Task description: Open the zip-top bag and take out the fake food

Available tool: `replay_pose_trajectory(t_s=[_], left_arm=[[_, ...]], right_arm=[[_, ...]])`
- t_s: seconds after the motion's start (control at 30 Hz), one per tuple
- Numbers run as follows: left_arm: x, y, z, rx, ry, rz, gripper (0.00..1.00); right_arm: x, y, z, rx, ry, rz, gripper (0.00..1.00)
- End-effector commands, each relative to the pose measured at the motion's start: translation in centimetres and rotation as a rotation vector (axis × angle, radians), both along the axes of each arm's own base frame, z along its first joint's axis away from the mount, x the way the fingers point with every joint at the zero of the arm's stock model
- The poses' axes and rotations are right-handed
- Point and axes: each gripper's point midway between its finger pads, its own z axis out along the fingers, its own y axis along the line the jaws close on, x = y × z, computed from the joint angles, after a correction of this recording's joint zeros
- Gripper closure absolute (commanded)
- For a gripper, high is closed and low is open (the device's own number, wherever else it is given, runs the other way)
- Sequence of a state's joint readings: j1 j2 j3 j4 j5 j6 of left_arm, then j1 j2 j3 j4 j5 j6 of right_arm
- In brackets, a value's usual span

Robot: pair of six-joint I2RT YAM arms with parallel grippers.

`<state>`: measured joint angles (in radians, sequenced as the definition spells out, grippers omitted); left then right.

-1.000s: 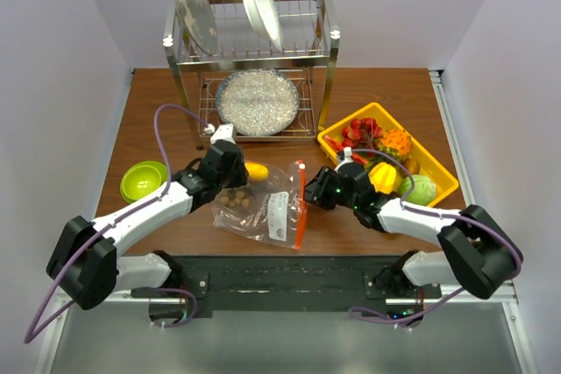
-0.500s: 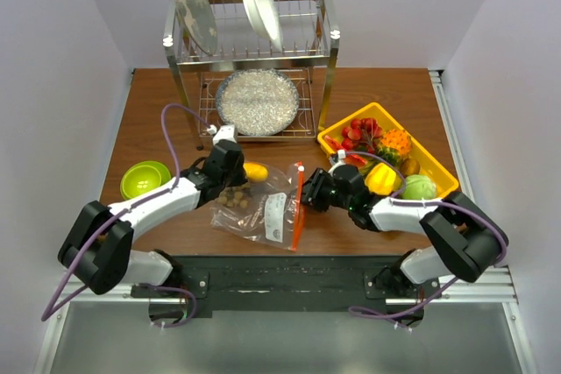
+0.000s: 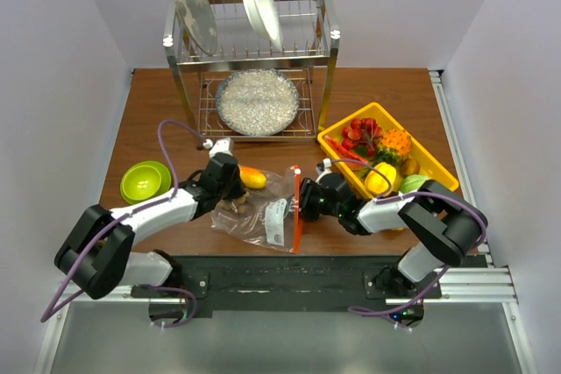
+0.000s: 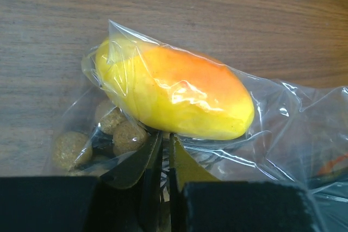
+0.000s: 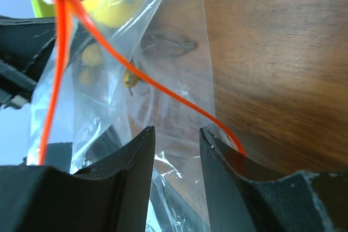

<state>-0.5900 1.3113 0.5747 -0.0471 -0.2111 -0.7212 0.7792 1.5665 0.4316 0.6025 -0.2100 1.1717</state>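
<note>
The zip-top bag (image 3: 267, 216) lies on the wooden table near the front edge, its orange-red zipper strip (image 3: 296, 208) on the right side. Inside it are a yellow-orange mango (image 3: 252, 177) and a cluster of brown balls (image 3: 235, 206). My left gripper (image 3: 230, 190) is shut, pinching the bag's film just below the mango (image 4: 174, 93) and next to the brown balls (image 4: 117, 129). My right gripper (image 3: 306, 200) is open at the zipper edge, with clear film between its fingers (image 5: 136, 156). The strip looks parted in the right wrist view.
A yellow tray (image 3: 441, 174) at the right holds a yellow bell pepper (image 3: 379, 179), red chilli pieces (image 3: 359, 133), a green cabbage head (image 3: 414, 183) and other toys. A dish rack (image 3: 250, 50) with a pan (image 3: 258, 101) stands at the back. A green bowl (image 3: 145, 179) sits at the left.
My right gripper has moved left up to the bag's zipper edge. My left gripper has shifted down onto the bag, and the bag has bunched slightly between them.
</note>
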Motion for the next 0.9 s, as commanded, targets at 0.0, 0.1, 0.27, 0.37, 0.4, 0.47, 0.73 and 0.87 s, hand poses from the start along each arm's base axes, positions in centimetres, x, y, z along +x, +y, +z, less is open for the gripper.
replay_pose_trajectory(t_s=[0.0,0.1,0.27,0.37,0.4,0.47,0.73,0.87], left_arm=[[-0.5,-0.5,0.5,-0.052,0.001,-0.007,0.85],[0.0,-0.6,2.3,-0.060,-0.029,-0.002,0.82],[0.5,1.2,5.7,-0.004,-0.082,0.054,0.68],[0.6,2.6,6.8,0.039,-0.092,0.115,0.61],[0.6,3.0,7.2,0.048,-0.098,0.129,0.60],[0.3,4.5,7.3,0.090,-0.105,0.189,0.62],[-0.2,6.4,5.0,0.130,-0.074,0.291,0.73],[-0.1,5.7,3.5,0.095,-0.066,0.290,0.76]], right_arm=[[1.5,1.1,1.2,0.030,-0.059,-0.025,0.57],[1.5,1.4,1.4,0.043,-0.064,-0.013,0.56],[1.4,1.3,2.3,0.053,-0.076,-0.012,0.55],[1.4,1.6,2.7,0.065,-0.078,-0.005,0.55],[1.4,1.8,2.8,0.073,-0.079,-0.001,0.55],[1.5,2.2,3.0,0.083,-0.074,0.013,0.56],[1.8,3.7,3.5,0.109,-0.059,0.055,0.57],[1.7,3.8,3.0,0.117,-0.031,0.051,0.57]])
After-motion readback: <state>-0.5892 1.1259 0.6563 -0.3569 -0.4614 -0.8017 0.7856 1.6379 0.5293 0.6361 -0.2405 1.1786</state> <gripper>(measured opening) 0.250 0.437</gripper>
